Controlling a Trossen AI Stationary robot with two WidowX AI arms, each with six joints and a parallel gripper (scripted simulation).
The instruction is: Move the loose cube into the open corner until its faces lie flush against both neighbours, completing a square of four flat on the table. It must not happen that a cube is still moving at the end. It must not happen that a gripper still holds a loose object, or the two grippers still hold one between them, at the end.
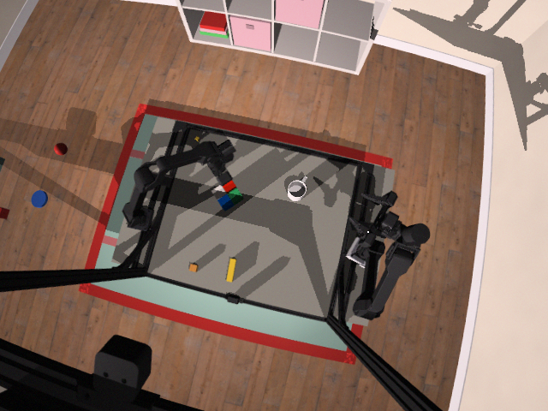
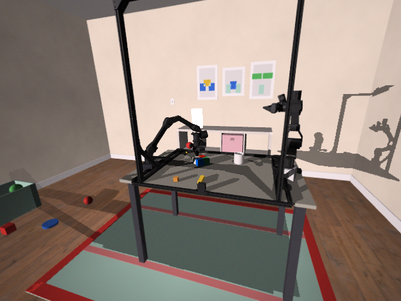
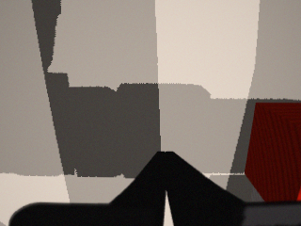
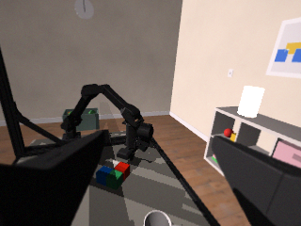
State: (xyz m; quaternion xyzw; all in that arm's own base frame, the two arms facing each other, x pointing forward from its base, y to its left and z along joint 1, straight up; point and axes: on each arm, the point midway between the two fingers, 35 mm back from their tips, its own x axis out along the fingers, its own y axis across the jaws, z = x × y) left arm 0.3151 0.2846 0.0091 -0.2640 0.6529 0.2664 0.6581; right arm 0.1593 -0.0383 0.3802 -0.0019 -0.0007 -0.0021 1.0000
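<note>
From above, I see the left gripper (image 1: 226, 177) (image 3: 165, 158) over by the red cube (image 1: 229, 186) (image 2: 202, 156) (image 3: 277, 151) (image 4: 122, 170); green (image 1: 234, 194) (image 2: 206, 160) (image 4: 114, 179) and blue (image 1: 224, 202) (image 2: 199, 162) (image 4: 104, 175) cubes adjoin. From the side, the cubes sit on the table (image 2: 226, 181). The left wrist view shows its fingertips together, empty, red to one side. In the right wrist view, the right gripper (image 4: 159, 138) gapes wide; a white thing shows behind the cubes.

Matte black arms with wedge-tipped fingers

The matte black left arm (image 1: 185, 160) (image 2: 159, 137) (image 4: 110, 95) consists of slim, straight links joined by thicker, rounded housings. The matte black right arm (image 1: 394, 273) (image 2: 294, 124) has similarly dark links, with a round-ended joint housing (image 1: 416, 233) showing in the top view. The black left gripper (image 1: 226, 180) (image 3: 165, 158) has smooth fingers that taper to blunt, narrow tips in its wrist view, with a dark grey patch at one lower edge. The dark right gripper (image 2: 264, 108) (image 4: 159, 138) has broad, wedge-shaped fingers, blurred in its wrist view. Markings and screws are too small to tell.
</note>
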